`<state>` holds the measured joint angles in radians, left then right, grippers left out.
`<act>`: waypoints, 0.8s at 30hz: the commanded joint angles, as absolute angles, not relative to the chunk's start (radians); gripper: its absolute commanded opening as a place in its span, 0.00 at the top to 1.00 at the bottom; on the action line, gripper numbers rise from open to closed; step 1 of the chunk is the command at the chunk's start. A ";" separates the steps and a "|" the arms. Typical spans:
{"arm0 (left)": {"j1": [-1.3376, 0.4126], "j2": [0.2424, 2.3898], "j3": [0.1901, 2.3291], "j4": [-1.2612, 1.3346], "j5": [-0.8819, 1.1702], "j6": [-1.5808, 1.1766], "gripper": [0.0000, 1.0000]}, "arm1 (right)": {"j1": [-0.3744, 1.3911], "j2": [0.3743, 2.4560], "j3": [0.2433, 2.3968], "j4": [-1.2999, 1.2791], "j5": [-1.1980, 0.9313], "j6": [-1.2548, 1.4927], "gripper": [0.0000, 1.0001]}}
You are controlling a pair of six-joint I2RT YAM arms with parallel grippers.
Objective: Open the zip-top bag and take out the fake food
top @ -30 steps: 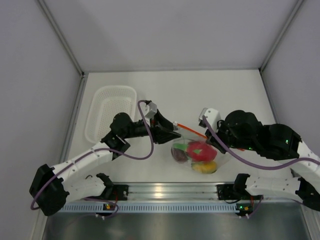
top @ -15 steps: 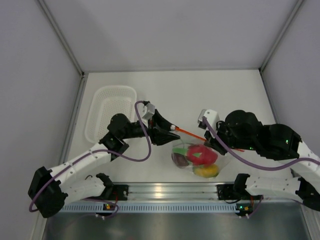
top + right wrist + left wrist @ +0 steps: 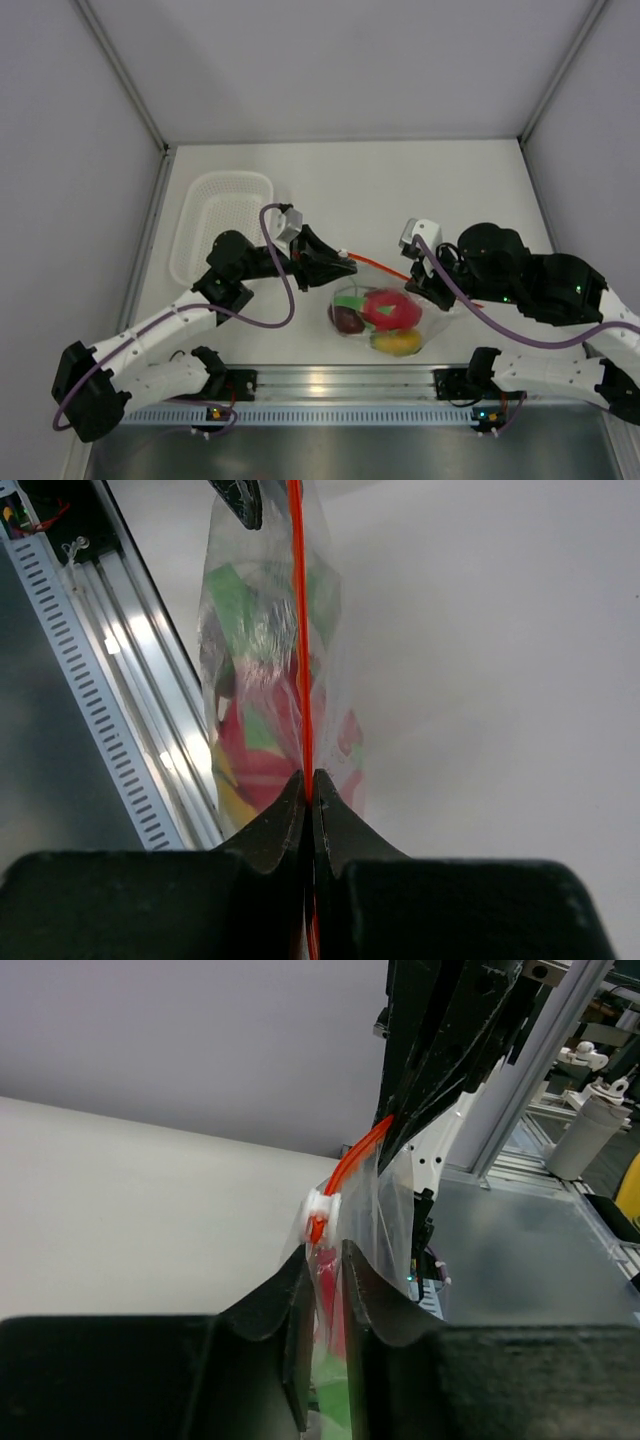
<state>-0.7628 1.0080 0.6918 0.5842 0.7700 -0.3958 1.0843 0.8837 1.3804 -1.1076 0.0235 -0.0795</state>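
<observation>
Leftward drifts the zip-top bag [image 3: 375, 315] over this last second, sliding along with the left gripper [image 3: 348, 265] as that arm draws back toward the white basket [image 3: 215, 215]. The right gripper [image 3: 422, 287] has followed a little, so the orange zip strip [image 3: 380, 265] stays stretched in a line between the two. The strip's left end now sits nearer the basket than it did, and the bag's belly has come slightly closer to the near rail.

Now look at the hold. From the left wrist, the fingers [image 3: 300, 1290] are slightly open around the clear plastic right under the small white slider [image 3: 322, 1208], film between them. From the right wrist, the fingers [image 3: 290, 805] are clamped tight on the strip itself, which runs straight away from them like a taut red thread. One arm at each end of the mouth: that looks like anchoring one corner while the other works the slider along.

The bag hangs from that line with its lower part in the air above the bench [image 3: 450, 190]. The fake food [image 3: 388, 308] is bunched at the bottom, all three pieces inside: red one on top, maroon one [image 3: 347, 320] to its left, yellow one [image 3: 395, 343] nearest the rail.

By my read the mouth is not yet open. The strip shows as one unbroken line, so the unzipping is just getting under way and no fruit is out.
</observation>
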 commanded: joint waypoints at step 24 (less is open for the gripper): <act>-0.772 0.986 0.724 0.670 0.812 -0.405 0.75 | 1.103 0.830 1.379 -0.971 -0.012 -0.083 1.00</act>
